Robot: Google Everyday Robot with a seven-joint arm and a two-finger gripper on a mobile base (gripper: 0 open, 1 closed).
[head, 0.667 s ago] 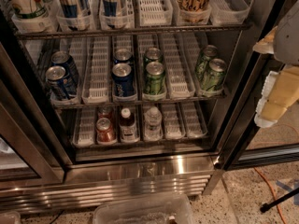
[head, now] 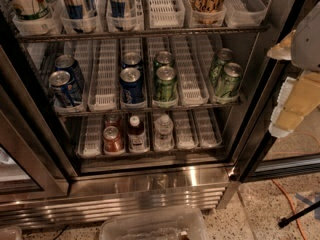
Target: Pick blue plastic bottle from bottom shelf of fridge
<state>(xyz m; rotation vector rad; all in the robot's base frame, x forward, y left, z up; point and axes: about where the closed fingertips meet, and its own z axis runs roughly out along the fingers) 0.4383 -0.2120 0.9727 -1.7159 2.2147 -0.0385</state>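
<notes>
The blue plastic bottle stands upright in the middle lane of the bottom shelf, with a white cap, dark liquid and a white-and-blue label. A red can is to its left and a clear water bottle to its right. The fridge stands open, steel base grille below. My gripper shows as pale cream parts at the right edge, outside the fridge, level with the middle shelf and far right of the bottle.
The middle rack holds blue cans and green cans. The top rack holds tall cans and cartons. The black door frame stands between gripper and shelves. A clear plastic bin sits on the floor in front, with an orange cable at right.
</notes>
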